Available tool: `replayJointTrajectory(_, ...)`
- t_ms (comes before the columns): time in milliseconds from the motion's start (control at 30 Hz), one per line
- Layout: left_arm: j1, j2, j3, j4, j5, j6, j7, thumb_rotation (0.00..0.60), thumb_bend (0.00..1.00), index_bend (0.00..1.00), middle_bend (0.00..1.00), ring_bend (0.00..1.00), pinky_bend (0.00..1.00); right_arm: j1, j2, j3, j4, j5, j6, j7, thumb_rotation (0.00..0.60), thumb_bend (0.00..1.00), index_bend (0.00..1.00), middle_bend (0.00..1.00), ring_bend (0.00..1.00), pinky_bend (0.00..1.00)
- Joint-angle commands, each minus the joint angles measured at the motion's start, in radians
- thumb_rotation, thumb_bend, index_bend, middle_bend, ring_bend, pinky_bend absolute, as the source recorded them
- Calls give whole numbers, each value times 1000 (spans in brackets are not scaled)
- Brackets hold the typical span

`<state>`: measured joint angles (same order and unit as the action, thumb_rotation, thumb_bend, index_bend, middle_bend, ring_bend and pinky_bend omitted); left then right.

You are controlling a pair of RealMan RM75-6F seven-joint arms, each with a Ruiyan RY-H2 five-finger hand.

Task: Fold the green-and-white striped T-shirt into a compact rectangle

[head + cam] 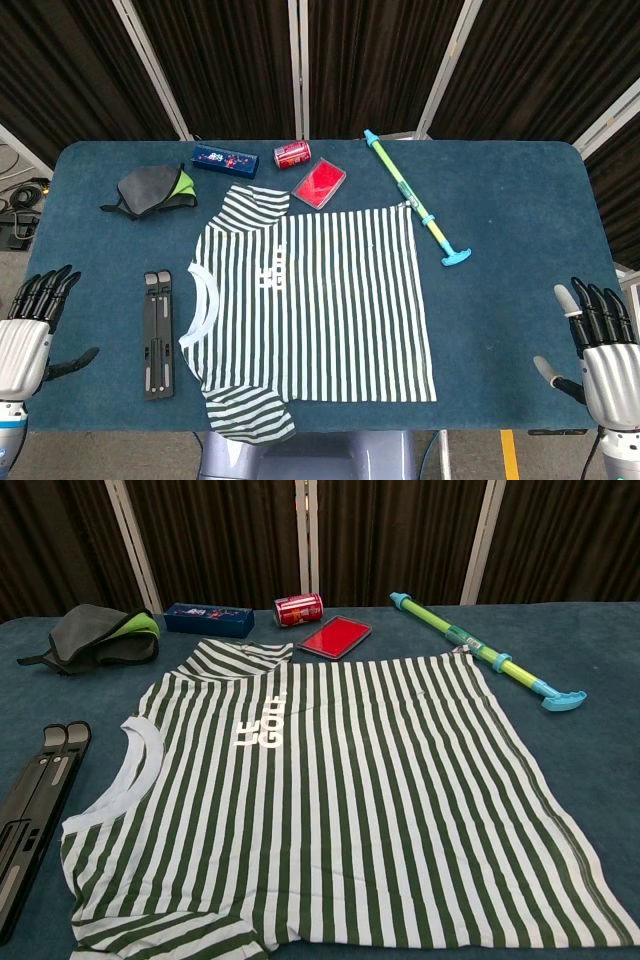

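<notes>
Striped T-shirt (320,300) flat between left robot hand (28,340) and right robot hand (600,350), both empty, fingers spread.

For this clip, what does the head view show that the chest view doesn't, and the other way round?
Only the head view shows the left hand and right hand, both open, holding nothing, at the table's side edges. Only the chest view makes the shirt's white lettering partly legible. Both show the striped T-shirt lying flat and unfolded, the red can, red flat case, blue box, grey-green mask, black folding stand and green-blue stick.
</notes>
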<state>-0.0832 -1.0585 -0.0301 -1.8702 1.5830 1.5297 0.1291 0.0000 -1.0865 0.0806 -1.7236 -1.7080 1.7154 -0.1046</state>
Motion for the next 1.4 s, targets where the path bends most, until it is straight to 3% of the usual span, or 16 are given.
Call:
replayJointTrajectory(33, -1, -2, 0, 1, -2, -3, 4, 600, 0, 0, 0, 0, 0, 1, 1, 0, 0, 1, -1, 3, 600, 0, 77, 0, 0, 0)
replayJointTrajectory(467, -1, -7, 1, 0, -1, -4, 17, 600, 0, 0, 0, 0, 0, 19, 11, -37, -9, -15, -73, 5, 600, 0, 126, 0, 0, 0)
replayJointTrajectory(533, -2, -8, 2, -1, -1, -7, 19, 600, 0, 0, 0, 0, 0, 32, 13, -52, -8, -23, -111, 7, 600, 0, 166, 0, 0, 0)
replayJointTrajectory(667, -2, -10, 1, -5, 2, -4, 29, 600, 0, 0, 0, 0, 0, 86, -1, -93, 26, -71, -223, 28, 600, 0, 338, 0, 0, 0)
replayJointTrajectory(900, -8, -20, -6, -5, -19, -17, 52, 600, 0, 0, 0, 0, 0, 178, -108, -166, 182, -204, -352, 110, 600, 30, 472, 11, 0, 0)
replayJointTrajectory(1100, -15, -28, -13, 1, -43, -30, 63, 600, 0, 0, 0, 0, 0, 226, -215, -189, 290, -257, -415, 82, 600, 76, 482, 18, 0, 0)
replayJointTrajectory(1400, -19, -28, -18, 6, -58, -38, 58, 600, 0, 0, 0, 0, 0, 258, -291, -200, 349, -258, -465, 43, 600, 108, 487, 22, 0, 0)
